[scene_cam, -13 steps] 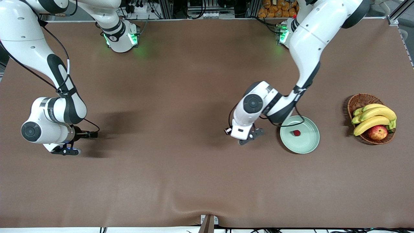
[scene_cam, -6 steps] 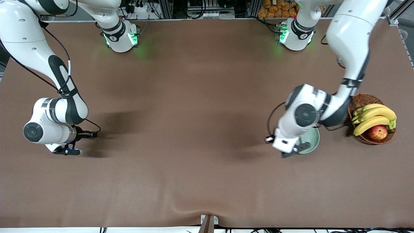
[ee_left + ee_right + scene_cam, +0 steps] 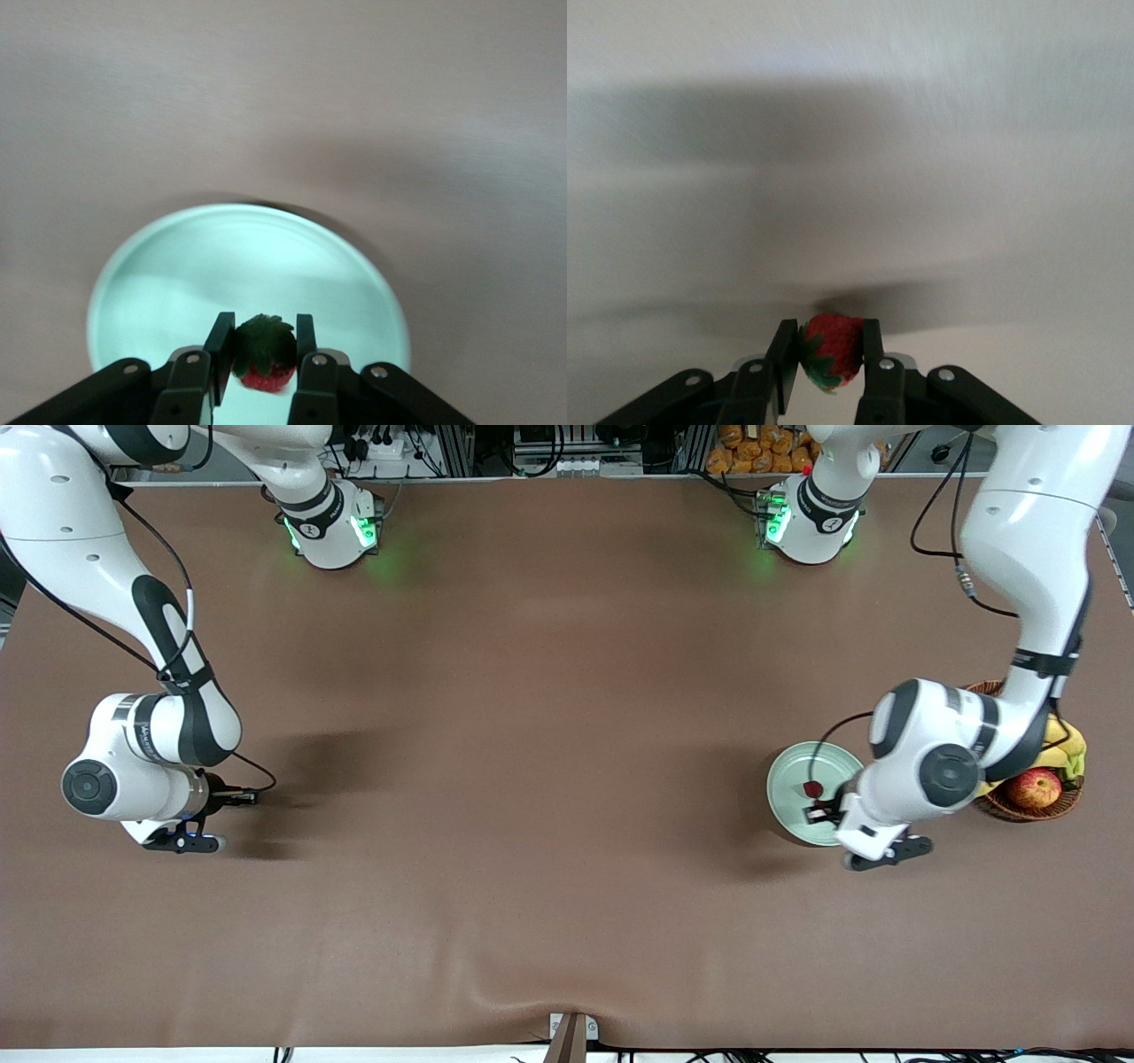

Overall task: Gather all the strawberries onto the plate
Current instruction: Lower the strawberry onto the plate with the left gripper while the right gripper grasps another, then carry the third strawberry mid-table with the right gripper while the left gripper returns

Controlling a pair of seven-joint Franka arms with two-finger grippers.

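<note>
The pale mint-green plate (image 3: 791, 778) lies toward the left arm's end of the table. One strawberry (image 3: 811, 788) lies in its middle. My left gripper (image 3: 873, 846) hangs over the plate's middle. In the left wrist view (image 3: 263, 341) it is shut on a second strawberry (image 3: 263, 356), leafy top up, with the plate (image 3: 177, 257) below. My right gripper (image 3: 182, 840) is low over the table at the right arm's end. In the right wrist view (image 3: 830, 347) it is shut on a third strawberry (image 3: 833, 350).
A brown wicker basket (image 3: 1010, 808) with bananas (image 3: 1066, 746) and a red-yellow apple (image 3: 1034, 786) stands beside the plate, toward the left arm's end. The left arm's elbow hangs over it. The brown table (image 3: 532, 779) stretches between the two grippers.
My left arm has swung from the table's middle to over the plate, carrying its strawberry. My right arm has barely moved. The strawberry in the plate has stayed put.
</note>
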